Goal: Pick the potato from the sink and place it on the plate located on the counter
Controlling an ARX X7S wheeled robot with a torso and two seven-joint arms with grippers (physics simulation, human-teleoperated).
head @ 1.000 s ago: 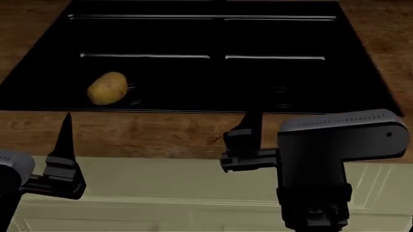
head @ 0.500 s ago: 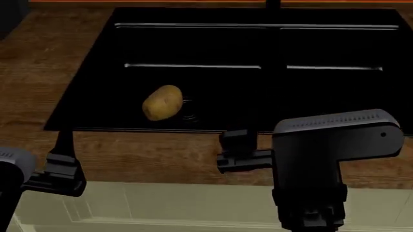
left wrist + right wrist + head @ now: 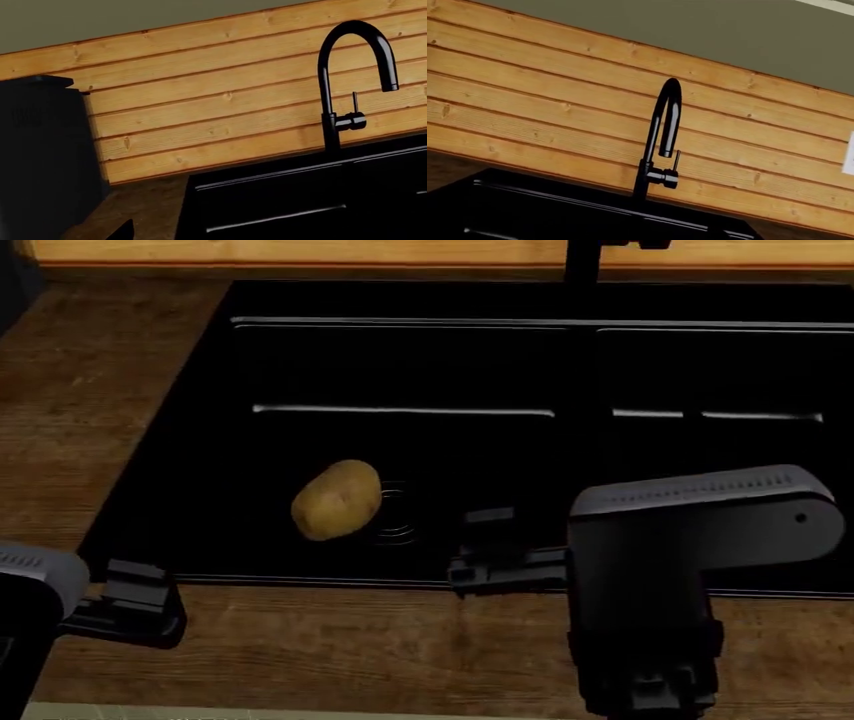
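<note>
The potato [image 3: 335,501] lies on the floor of the sink's [image 3: 174,490] left basin, just beside the round drain [image 3: 395,517]. Both grippers sit at the sink's near edge, over the tabletop [image 3: 334,650]: the left gripper [image 3: 134,605] well clear of the potato, the right gripper [image 3: 501,565] nearer the drain. Whether either's jaws are open or closed cannot be told. A black faucet [image 3: 660,145] rises behind the sink.

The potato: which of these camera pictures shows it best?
The head view. There the whole potato lies in the left basin of the sink, beside the drain. Both wrist views show only the faucet, the wall and the sink's far part, with no potato.
</note>
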